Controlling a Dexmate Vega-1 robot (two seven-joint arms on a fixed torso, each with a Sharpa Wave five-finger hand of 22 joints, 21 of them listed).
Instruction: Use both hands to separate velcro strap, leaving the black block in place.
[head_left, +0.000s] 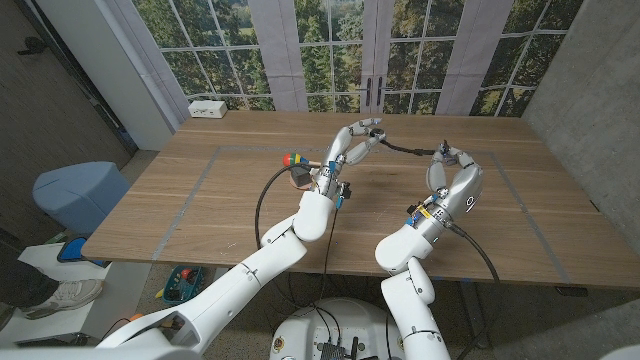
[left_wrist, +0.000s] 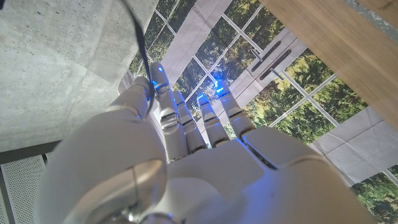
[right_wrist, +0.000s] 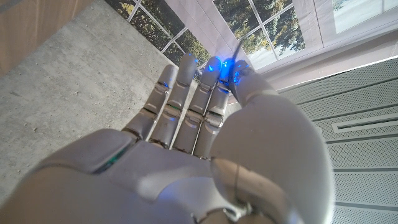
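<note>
A thin black velcro strap (head_left: 408, 150) stretches in the air between my two raised hands over the far middle of the table. My left hand (head_left: 352, 145) pinches its left end at the fingertips; the strap (left_wrist: 140, 43) runs away from that hand's thumb. My right hand (head_left: 452, 172) pinches the other end, and a short bit of strap (right_wrist: 239, 47) shows by its thumb tip. A dark block (head_left: 299, 178) with a small red, green and yellow piece (head_left: 292, 158) by it sits on the table, partly hidden behind my left wrist.
A white box (head_left: 208, 108) lies at the wooden table's (head_left: 200, 220) far left corner. Grey tape lines mark a rectangle on the tabletop. A blue bin (head_left: 80, 190) stands on the floor to the left. Windows run behind the table.
</note>
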